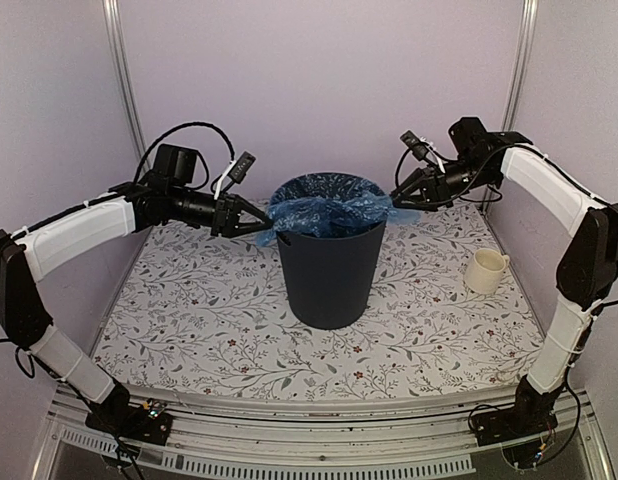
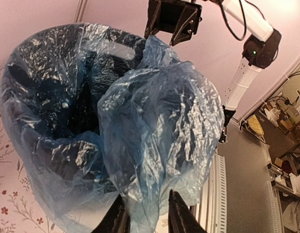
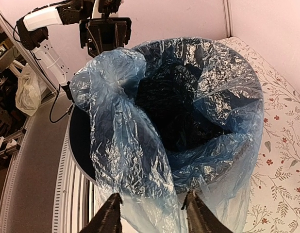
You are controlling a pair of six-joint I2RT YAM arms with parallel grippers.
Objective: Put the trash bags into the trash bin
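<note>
The dark navy trash bin (image 1: 329, 270) stands upright mid-table. The light-blue trash bag (image 1: 324, 210) sits inside it, its mouth open and its rim spilling over the bin's top on both sides. My left gripper (image 1: 267, 230) is at the bin's left rim. In the left wrist view (image 2: 147, 204) its jaws stand apart with a bunch of bag film (image 2: 155, 131) between them. My right gripper (image 1: 397, 198) is at the right rim. In the right wrist view (image 3: 151, 206) its jaws stand wide apart around the bag's edge (image 3: 125, 145). The bin's dark rim (image 3: 77, 145) shows beside the film.
A small cream mug (image 1: 486, 270) stands on the floral table cover (image 1: 189, 320) at the right. Pale walls close in on the back and both sides. The metal frame edge (image 1: 319, 440) runs along the front by the arm bases.
</note>
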